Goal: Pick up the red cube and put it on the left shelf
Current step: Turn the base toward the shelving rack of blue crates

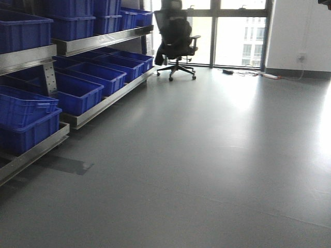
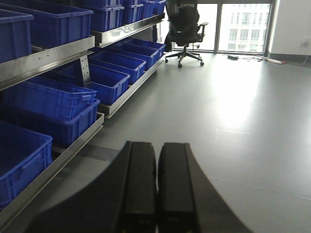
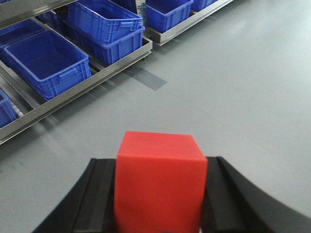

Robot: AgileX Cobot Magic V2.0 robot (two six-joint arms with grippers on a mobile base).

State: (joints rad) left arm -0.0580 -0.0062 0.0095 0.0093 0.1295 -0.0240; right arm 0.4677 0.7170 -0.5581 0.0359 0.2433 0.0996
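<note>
Red cube [image 3: 160,179] sits clamped in the right gripper [image 3: 160,206]: the 2 black fingers [image 3: 99,199] press on its left and right faces, its top face is level, and the grey floor [image 3: 233,87] shows beyond it. The cube is held off the shelf [image 3: 73,90], which runs across the upper left corner of the right wrist view.

On that shelf's lowest tier, 1 open blue bin [image 3: 48,63] stands near the front rail. A stack of 2 bins [image 3: 109,29] stands just beside it, at the end of that rack section. A dark grey strip [image 3: 148,77] lies on the floor close to the shelf's front edge.

The left gripper [image 2: 156,189] has its jaws closed with only a thin seam between them and nothing held. It points along the floor with the shelf on its left side. There the metal tiers carry rows of blue bins, some of them stacked 2 high.

In the front view the shelf lines the left edge of the room, with bins on both the upper and the lower tier. A black office chair [image 1: 177,41] stands on the floor just past the shelf's far end, in front of the window [image 1: 238,31]. Cables [image 1: 258,74] lie on the floor below the window, toward the white wall [image 1: 300,31].
</note>
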